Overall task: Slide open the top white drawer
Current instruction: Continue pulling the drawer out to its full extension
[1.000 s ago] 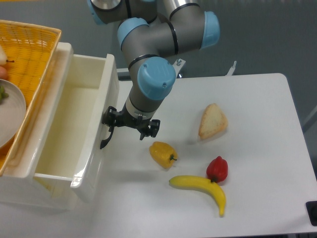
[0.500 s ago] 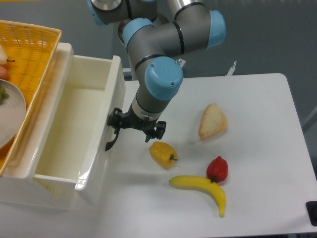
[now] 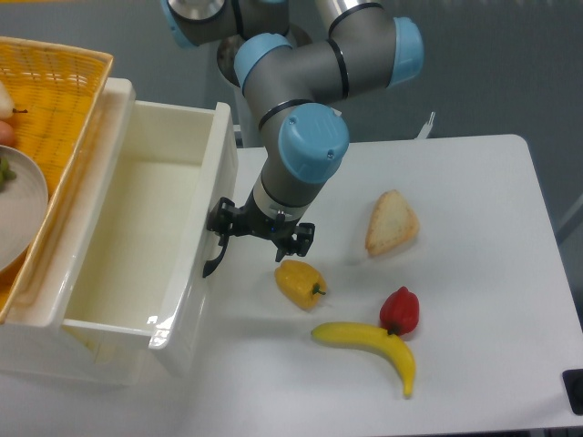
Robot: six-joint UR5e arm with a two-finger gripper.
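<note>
The top white drawer (image 3: 205, 273) stands pulled well out to the right, and its deep inside (image 3: 127, 237) shows bare. Its curved black handle (image 3: 212, 261) is on the front panel facing the table. My gripper (image 3: 262, 238) hangs right at that front, fingers spread apart, so it is open. Its left finger (image 3: 219, 224) sits at the top of the handle, hooked against it. The right finger (image 3: 305, 238) hangs free above the table. The fingertips are partly hidden under the wrist.
A yellow wicker basket (image 3: 64, 100) with a plate (image 3: 18, 205) sits on the cabinet at the left. On the table lie a yellow pepper (image 3: 299, 283), a red pepper (image 3: 400, 309), a banana (image 3: 369, 344) and a bread slice (image 3: 392, 222). The yellow pepper is just below the gripper.
The drawer has slid further out to the right, and the gripper has moved right with it, staying at the handle.
</note>
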